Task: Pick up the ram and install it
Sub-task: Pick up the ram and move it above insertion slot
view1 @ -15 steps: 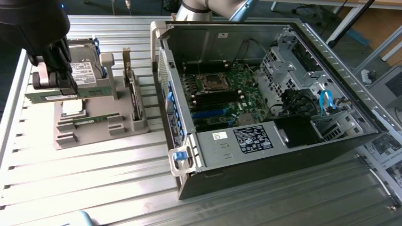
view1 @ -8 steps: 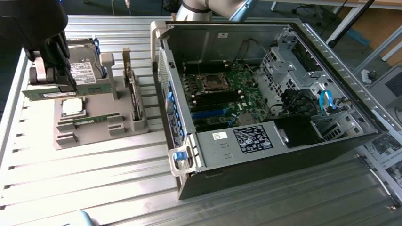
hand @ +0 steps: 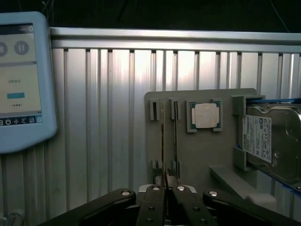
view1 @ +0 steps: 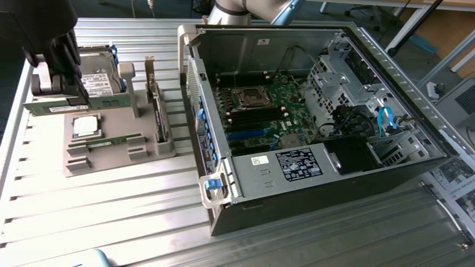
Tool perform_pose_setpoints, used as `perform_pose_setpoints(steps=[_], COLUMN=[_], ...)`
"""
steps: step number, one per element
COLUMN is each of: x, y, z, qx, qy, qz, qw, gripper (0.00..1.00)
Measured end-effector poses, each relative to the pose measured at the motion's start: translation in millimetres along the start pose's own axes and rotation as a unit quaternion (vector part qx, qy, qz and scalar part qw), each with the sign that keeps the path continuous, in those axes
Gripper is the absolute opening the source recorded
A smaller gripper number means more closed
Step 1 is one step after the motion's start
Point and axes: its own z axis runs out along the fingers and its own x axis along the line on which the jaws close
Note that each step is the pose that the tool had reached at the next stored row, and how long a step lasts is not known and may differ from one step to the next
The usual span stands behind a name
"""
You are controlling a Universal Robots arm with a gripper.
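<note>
The ram [view1: 97, 104] is a long green stick with a white label strip. It hangs level above the grey holder tray [view1: 111, 161], with my gripper [view1: 61, 93] shut on its upper edge at the exterior view's left. From the wrist, the ram [hand: 163, 141] shows edge-on as a thin line running out from between my closed fingertips, gripper [hand: 164, 188]. The open computer case [view1: 415, 161] lies at the exterior view's right. Its motherboard's black memory slots [view1: 256, 118] are exposed.
A second green stick [view1: 111, 142] lies in a slot of the tray [hand: 197, 155]. The square silver processor [hand: 205, 115] and the hard drive [hand: 273, 136] also sit there. A tablet-like screen [hand: 19, 80] rests on the slatted aluminium table [view1: 111, 211].
</note>
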Motion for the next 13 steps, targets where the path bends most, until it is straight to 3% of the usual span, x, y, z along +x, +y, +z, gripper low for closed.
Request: perform_pose_setpoints(steps=[13], x=[-0.3], y=[0.0], z=[-11.8], qx=[0.0000], qy=[0.0000], qz=[0.000], qw=[1.0000], gripper=[0.12])
